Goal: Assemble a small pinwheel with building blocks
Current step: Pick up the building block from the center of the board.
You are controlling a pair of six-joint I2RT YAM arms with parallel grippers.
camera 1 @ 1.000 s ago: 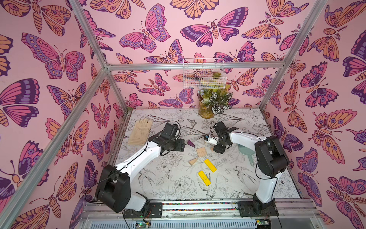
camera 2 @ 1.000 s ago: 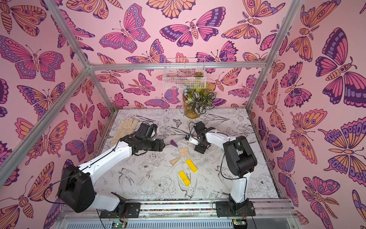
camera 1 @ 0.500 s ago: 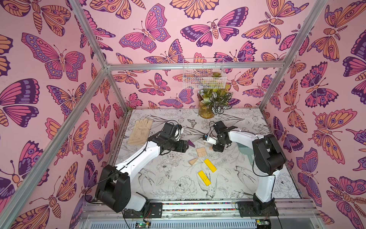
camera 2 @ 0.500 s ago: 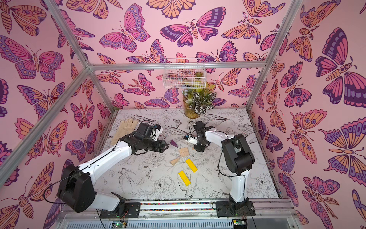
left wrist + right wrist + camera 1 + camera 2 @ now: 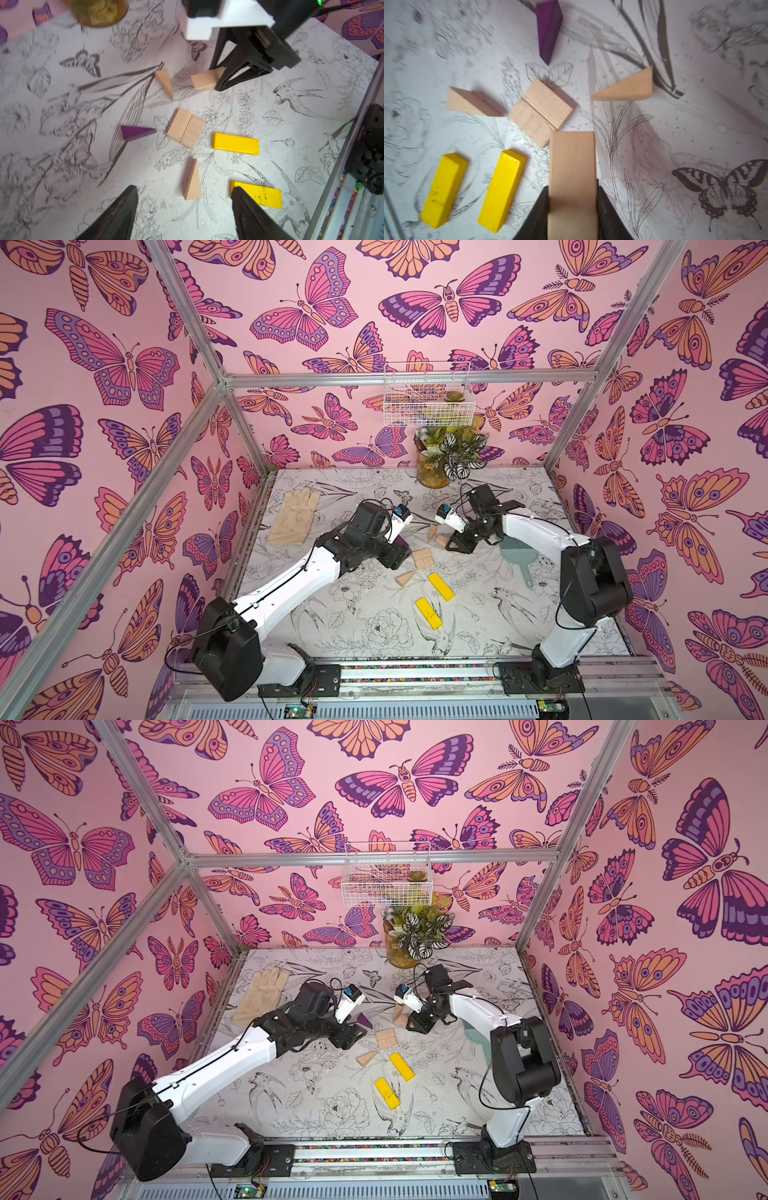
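Butterfly-papered pink walls enclose a flower-printed table (image 5: pixel 374 639). Right fingers (image 5: pixel 606 207) clamp one beige block (image 5: pixel 572 162) near the barely begun pinwheel (image 5: pixel 423 559) mid-table; left fingers (image 5: pixel 124 207) hang spread, empty. Next, probably: pass the block to the left gripper. Lying loose: two yellow bars (image 5: pixel 235 144), two joined beige rectangles (image 5: pixel 186 127), two beige wedges (image 5: pixel 192 180), one purple wedge (image 5: pixel 137 132).

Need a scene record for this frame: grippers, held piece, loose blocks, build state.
left gripper: open, nothing held
right gripper: shut on beige block
square hub: two beige rectangles lying side by side
purple wedge: lying loose, tip toward the hub, not touching it
beige wedges: two, loose, apart from the hub
yellow bars: two, separate, not joined into a stem
build state: hub only, no blades or stem placed yet
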